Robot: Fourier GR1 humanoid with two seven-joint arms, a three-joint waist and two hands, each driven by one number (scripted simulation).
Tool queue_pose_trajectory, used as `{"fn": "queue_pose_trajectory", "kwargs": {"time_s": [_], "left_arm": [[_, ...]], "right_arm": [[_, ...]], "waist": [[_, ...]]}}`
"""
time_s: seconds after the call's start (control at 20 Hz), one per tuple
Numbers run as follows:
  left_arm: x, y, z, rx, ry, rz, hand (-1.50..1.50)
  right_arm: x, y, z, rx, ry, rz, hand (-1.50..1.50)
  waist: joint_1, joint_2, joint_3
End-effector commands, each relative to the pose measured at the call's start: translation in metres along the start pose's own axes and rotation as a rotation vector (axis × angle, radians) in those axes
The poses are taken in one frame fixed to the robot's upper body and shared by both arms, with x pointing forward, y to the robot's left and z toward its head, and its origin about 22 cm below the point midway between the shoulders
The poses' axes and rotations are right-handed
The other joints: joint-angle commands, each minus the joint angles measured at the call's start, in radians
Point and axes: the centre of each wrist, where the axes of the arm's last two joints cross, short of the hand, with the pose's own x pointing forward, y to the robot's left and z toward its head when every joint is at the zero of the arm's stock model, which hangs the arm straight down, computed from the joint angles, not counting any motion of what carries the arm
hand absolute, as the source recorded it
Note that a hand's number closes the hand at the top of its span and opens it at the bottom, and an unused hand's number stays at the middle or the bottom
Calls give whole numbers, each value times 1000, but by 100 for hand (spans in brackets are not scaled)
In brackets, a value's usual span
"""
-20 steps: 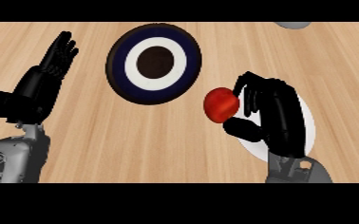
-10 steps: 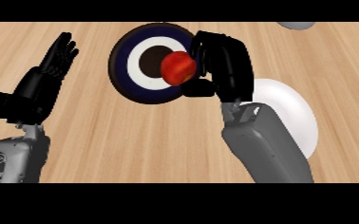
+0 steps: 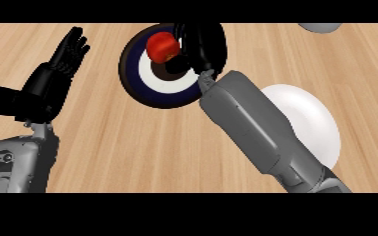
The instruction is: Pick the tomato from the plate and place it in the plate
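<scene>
Right hand (image 3: 201, 47) extended over round dark-blue plate with white ring and dark centre (image 3: 136, 82), near far edge of light wooden worktop (image 3: 148, 145). Fingers curled round round red tomato (image 3: 163, 48), tomato held over plate's far part, whether touching plate unclear. Grey right forearm (image 3: 258, 135) runs diagonally from lower right, crossing plain white oval plate (image 3: 314, 117) near right edge. Left hand (image 3: 55, 77) at left edge, upright, fingers straight, holding nothing. Grey object (image 3: 321, 27) partly visible at far right corner.
</scene>
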Motion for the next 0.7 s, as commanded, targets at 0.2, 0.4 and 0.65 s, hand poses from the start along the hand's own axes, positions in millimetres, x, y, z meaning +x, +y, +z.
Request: {"fn": "queue_pose_trajectory", "kwargs": {"time_s": [0.2, 0.4, 0.65], "left_arm": [[12, -9, -9, -43, -14, 5, 0], [2, -17, -20, -43, -16, -4, 0], [3, -16, -14, -74, -39, 3, 0]], "right_arm": [[-13, 22, -28, 51, 69, 68, 150], [-26, 23, -33, 16, 158, -35, -150], [-35, 28, -27, 46, 136, -159, -150]], "waist": [[55, 17, 0], [46, 23, 0], [78, 24, 0]]}}
